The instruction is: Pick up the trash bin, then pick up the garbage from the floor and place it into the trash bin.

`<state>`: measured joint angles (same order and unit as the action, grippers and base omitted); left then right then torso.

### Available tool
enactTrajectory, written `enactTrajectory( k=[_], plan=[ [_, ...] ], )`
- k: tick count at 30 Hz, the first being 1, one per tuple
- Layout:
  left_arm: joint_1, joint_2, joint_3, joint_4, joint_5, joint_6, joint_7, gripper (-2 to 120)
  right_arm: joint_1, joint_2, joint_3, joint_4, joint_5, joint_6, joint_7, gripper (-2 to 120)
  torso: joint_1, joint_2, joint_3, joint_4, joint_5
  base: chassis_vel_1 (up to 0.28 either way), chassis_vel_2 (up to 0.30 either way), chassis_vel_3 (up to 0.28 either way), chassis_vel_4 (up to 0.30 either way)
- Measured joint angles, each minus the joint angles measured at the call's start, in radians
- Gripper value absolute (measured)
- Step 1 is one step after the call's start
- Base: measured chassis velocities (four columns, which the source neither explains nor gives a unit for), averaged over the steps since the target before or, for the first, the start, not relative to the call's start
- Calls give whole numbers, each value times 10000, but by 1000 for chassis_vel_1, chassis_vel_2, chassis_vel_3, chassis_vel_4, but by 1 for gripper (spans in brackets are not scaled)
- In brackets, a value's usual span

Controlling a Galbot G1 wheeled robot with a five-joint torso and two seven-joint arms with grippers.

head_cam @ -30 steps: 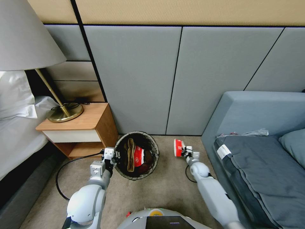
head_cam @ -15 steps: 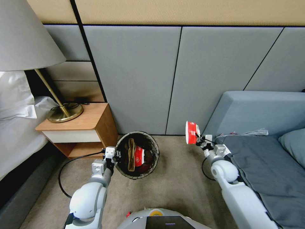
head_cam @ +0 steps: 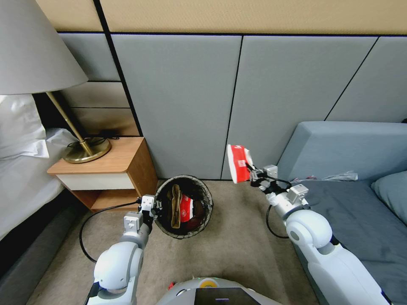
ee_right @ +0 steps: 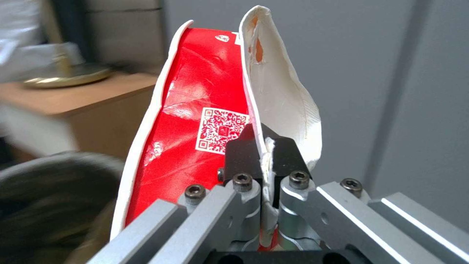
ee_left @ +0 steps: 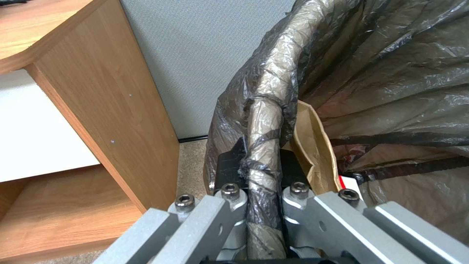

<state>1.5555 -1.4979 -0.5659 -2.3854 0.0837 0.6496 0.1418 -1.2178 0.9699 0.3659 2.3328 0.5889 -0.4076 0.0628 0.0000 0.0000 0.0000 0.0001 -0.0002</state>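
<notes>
The trash bin (head_cam: 207,198), with a dark bag liner over its rim, is by the wall between the nightstand and the sofa. My left gripper (head_cam: 155,207) is shut on the bin's near-left rim (ee_left: 266,110), the liner pinched between its fingers. Inside lie a brown paper bag (head_cam: 173,206) and a red-and-white packet (head_cam: 185,209). My right gripper (head_cam: 254,174) is raised to the right of the bin and above it. It is shut on the edge of a piece of garbage, a red-and-white packet (head_cam: 238,163) with a printed code (ee_right: 195,110).
A wooden nightstand (head_cam: 111,169) with a brass lamp (head_cam: 86,149) stands left of the bin, and a bed (head_cam: 21,178) beyond it. A black cable (head_cam: 85,237) loops from my left wrist over the carpet. A grey sofa (head_cam: 352,161) fills the right. Padded wall panels close the back.
My right arm has lifted the red-and-white packet from near the floor, then swung it left toward the bin. The left gripper has stayed on the bin's rim.
</notes>
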Motion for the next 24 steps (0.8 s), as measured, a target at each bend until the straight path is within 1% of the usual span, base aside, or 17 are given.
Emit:
enactTrajectory(
  k=[1, 2, 3, 4, 5, 6, 7, 8, 10, 11, 12, 14, 24],
  plan=[
    [8, 3, 4, 0, 0, 2, 0, 1, 178, -33, -387, 32, 0, -51, -5, 0, 0, 0, 0, 0, 0, 0, 0, 0, 0],
    [8, 3, 4, 0, 0, 2, 0, 1, 178, -33, -387, 32, 0, -51, -5, 0, 0, 0, 0, 0, 0, 0, 0, 0, 0],
    [7, -9, 43, 0, 9, 13, 0, 1, 517, -85, -1202, 48, -30, -128, 5, 0, 0, 0, 0, 0, 2, 0, 0, 0, 0],
    [4, -17, 55, 0, 10, 14, 0, 1, 632, -92, -1437, 54, -46, -164, 12, 0, 0, 0, 0, -1, 2, 0, 0, 0, 0],
    [4, -17, 55, 0, 10, 14, 0, 1, 632, -92, -1437, 54, -46, -164, 12, 0, 0, 0, 0, -1, 2, 0, 0, 0, 0],
    [0, -29, 76, 0, 26, 16, 0, 1, 921, -112, -2053, 88, -78, -266, 69, 0, 0, 0, 1, 0, 0, 0, 0, 0, 0],
    [0, -29, 76, 0, 26, 16, 0, 1, 921, -112, -2053, 88, -78, -266, 69, 0, 0, 0, 1, 0, 0, 0, 0, 0, 0],
    [-5, -44, 87, 10, 30, 19, 0, 1, 1114, -139, -2580, 92, -118, -339, 177, 0, 0, 0, 0, 0, 1, 0, 0, 0, 0],
    [-23, -54, 91, 21, 31, 23, -1, 1, 1187, -177, -3082, 50, -238, -391, 213, 0, 0, 0, 0, -1, 1, 0, 0, 0, 0],
    [-23, -54, 91, 21, 31, 23, -1, 1, 1187, -177, -3082, 50, -238, -391, 213, 0, 0, 0, 0, -1, 1, 0, 0, 0, 0],
    [-44, -57, 92, 38, 28, 24, -2, 1, 1191, -186, -3366, -8, -310, -440, 235, 0, 0, 0, 1, -2, 1, 0, 0, 0, 0],
    [-54, -57, 92, 49, 19, 25, -2, 1, 1182, -189, -3618, -94, -427, -466, 237, 0, 0, 0, 1, -2, 2, 0, 0, 0, 0],
    [-132, -46, 88, 102, -9, 29, -3, 1, 1171, -124, -4293, -477, -802, -493, 247, 0, 0, -1, 1, -1, 1, 0, 0, 0, 0]
  ],
)
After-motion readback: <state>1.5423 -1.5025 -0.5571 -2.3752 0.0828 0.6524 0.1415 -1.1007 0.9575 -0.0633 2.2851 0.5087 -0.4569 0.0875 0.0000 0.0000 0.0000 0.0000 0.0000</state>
